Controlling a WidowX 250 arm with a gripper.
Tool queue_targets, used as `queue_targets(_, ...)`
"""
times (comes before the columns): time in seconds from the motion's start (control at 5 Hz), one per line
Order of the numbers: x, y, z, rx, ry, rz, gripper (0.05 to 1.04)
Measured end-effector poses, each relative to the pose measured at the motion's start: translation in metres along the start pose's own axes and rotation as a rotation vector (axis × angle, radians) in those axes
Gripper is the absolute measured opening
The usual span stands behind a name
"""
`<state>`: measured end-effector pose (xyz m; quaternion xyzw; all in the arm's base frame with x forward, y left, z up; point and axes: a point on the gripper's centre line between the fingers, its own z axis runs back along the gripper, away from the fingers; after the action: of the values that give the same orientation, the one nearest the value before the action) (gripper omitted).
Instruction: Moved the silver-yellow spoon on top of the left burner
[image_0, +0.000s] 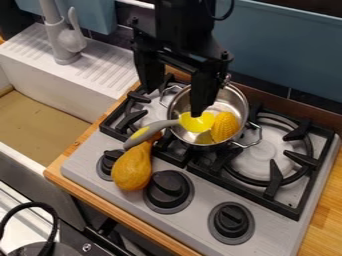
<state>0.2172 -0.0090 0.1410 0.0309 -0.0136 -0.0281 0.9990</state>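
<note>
your gripper (174, 103) is open, its two fingers apart above the pot (235, 102). the spoon (155, 127) has its yellow head in the pot, beside the corn (225, 126), and its grey handle goes out over the rim, nr the squash (131, 167). i think now is the grasp: pls line up w/ the handle, close gently, then lift enough, so the head clears the rim b4 you go to the left burner (132, 120). do not drag the corn.
</note>
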Motion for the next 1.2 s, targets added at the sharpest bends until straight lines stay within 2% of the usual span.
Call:
queue_targets(0.2,-0.002,0.000,-0.004,0.000,0.012,-0.009,0.999)
queue_targets(0.4,-0.001,0.021,-0.012,0.028,-0.008,-0.124,0.999)
queue_targets(0.6,0.001,0.040,-0.018,0.039,0.003,-0.289,0.999)
queue_targets(0.8,0.007,0.052,-0.021,0.058,-0.045,-0.428,0.998)
queue_targets(1.0,0.010,0.057,-0.030,0.063,-0.036,-0.531,0.999)
queue_targets(1.2,0.006,0.056,-0.047,0.084,-0.070,-0.560,0.999)
